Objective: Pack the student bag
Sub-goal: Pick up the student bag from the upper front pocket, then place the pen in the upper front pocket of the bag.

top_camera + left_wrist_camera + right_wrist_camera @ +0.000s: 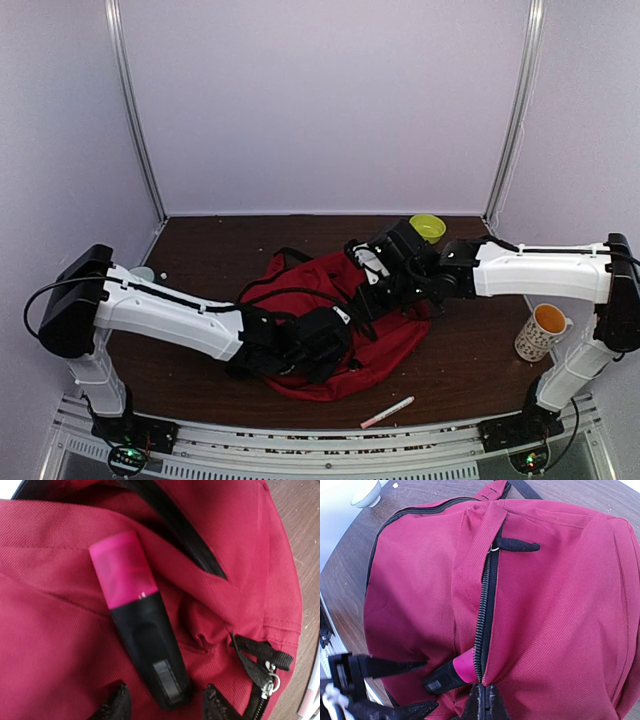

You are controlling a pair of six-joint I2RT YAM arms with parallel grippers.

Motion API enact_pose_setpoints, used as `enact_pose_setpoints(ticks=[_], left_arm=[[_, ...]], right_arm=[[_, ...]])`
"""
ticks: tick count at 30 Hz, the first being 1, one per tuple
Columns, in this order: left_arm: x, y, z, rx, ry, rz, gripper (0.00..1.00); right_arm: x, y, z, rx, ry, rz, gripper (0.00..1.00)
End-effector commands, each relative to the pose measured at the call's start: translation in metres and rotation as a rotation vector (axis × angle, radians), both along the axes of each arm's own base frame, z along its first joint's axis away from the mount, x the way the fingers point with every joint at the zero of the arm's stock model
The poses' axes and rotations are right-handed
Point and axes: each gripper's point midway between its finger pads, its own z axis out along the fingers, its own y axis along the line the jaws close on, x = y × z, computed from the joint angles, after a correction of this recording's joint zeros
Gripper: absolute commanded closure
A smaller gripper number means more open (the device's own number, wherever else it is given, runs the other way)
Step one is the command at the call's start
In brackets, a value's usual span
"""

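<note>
Currently the left end effector (164,704) stands with its jaws spread wider than the highlighter (135,610) that lies between them. The highlighter's black butt end sits in the gap, and whether either finger touches it cannot be told. Its pink cap points away from the fingers, and the body rests on the red fabric of the student bag (560,605). In the right wrist view, the pink end lies at the mouth of the zipper (482,620), partly under the fabric edge.

The right end effector (485,702) has its jaws pressed together on the bag at the near end of that zipper line. A black zipper pull (517,545) lies farther along the same track.

The bag lies slumped on the dark wooden tabletop (220,250), about midway between the two arms, which reach in from opposite sides, with black straps trailing from its far side.

Further out, a green bowl (428,227) sits near the back right corner. A patterned mug (545,330) with an orange inside stands at the right. A white pen (387,411) lies near the front edge, just clear of the bag, and a small white dish (367,492) sits at the left.
</note>
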Motion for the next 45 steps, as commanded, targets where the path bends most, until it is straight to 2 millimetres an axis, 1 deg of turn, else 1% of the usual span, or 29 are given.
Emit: enact_pose_setpoints(ticks=[1, 4, 8, 9, 10, 11, 13, 14, 15, 19, 23, 28, 30, 32, 34, 35, 37, 39, 42, 45], left_arm=[[-0.002, 0.007, -0.004, 0.061, -0.079, 0.09, 0.53], [-0.001, 0.015, -0.006, 0.119, -0.137, 0.133, 0.6], [0.005, 0.023, -0.014, 0.175, -0.186, 0.172, 0.63], [0.006, 0.023, -0.015, 0.179, -0.194, 0.175, 0.64], [0.007, 0.024, -0.014, 0.184, -0.205, 0.178, 0.68], [0.009, 0.024, -0.011, 0.181, -0.219, 0.185, 0.71], [0.012, 0.026, -0.002, 0.172, -0.243, 0.194, 0.84], [0.013, 0.027, 0.004, 0.165, -0.254, 0.196, 0.88], [0.014, 0.026, 0.01, 0.161, -0.264, 0.19, 0.89], [0.013, 0.019, 0.038, 0.146, -0.262, 0.147, 0.9], [0.016, 0.017, 0.055, 0.113, -0.235, 0.133, 0.92], [0.026, 0.021, 0.068, 0.091, -0.233, 0.144, 0.95], [0.03, 0.021, 0.069, 0.09, -0.227, 0.141, 0.95], [0.028, 0.018, 0.066, 0.081, -0.206, 0.122, 0.93], [0.017, 0.007, 0.058, 0.018, -0.146, 0.058, 0.81], [0.011, 0.002, 0.056, -0.032, -0.118, 0.027, 0.73], [0.003, -0.007, 0.057, -0.15, -0.082, 0.001, 0.61], [-0.001, -0.006, 0.048, -0.173, -0.061, -0.006, 0.53], [0.001, -0.007, 0.033, -0.151, -0.05, 0.001, 0.49], [0.003, -0.013, 0.026, -0.152, -0.045, 0.003, 0.48]], right_arm=[[-0.002, 0.0, 0.018, 0.058, -0.008, -0.016, 1.0], [-0.003, 0.002, 0.022, 0.073, -0.004, -0.014, 1.0], [-0.004, 0.003, 0.027, 0.093, 0.0, -0.009, 1.0], [-0.005, 0.004, 0.029, 0.098, 0.0, -0.007, 1.0], [-0.006, 0.003, 0.029, 0.1, 0.001, -0.007, 1.0], [-0.006, 0.003, 0.03, 0.101, 0.0, -0.007, 1.0], [-0.007, 0.002, 0.031, 0.105, 0.002, -0.009, 1.0], [-0.007, 0.001, 0.03, 0.103, 0.003, -0.009, 1.0], [-0.008, 0.001, 0.031, 0.106, 0.001, -0.008, 1.0], [-0.011, 0.0, 0.034, 0.111, 0.006, 0.002, 1.0], [-0.015, 0.001, 0.036, 0.121, 0.014, 0.024, 1.0], [-0.017, -0.001, 0.035, 0.122, 0.017, 0.025, 1.0], [-0.017, -0.002, 0.034, 0.122, 0.016, 0.025, 1.0], [-0.018, -0.002, 0.033, 0.122, 0.016, 0.026, 1.0], [-0.018, -0.002, 0.033, 0.123, 0.017, 0.023, 1.0], [-0.017, -0.002, 0.033, 0.123, 0.017, 0.02, 1.0], [-0.018, -0.002, 0.033, 0.123, 0.019, 0.019, 1.0], [-0.018, -0.002, 0.032, 0.124, 0.021, 0.018, 1.0], [-0.017, -0.001, 0.032, 0.129, 0.024, 0.016, 1.0], [-0.017, 0.0, 0.031, 0.128, 0.027, 0.018, 1.0]])
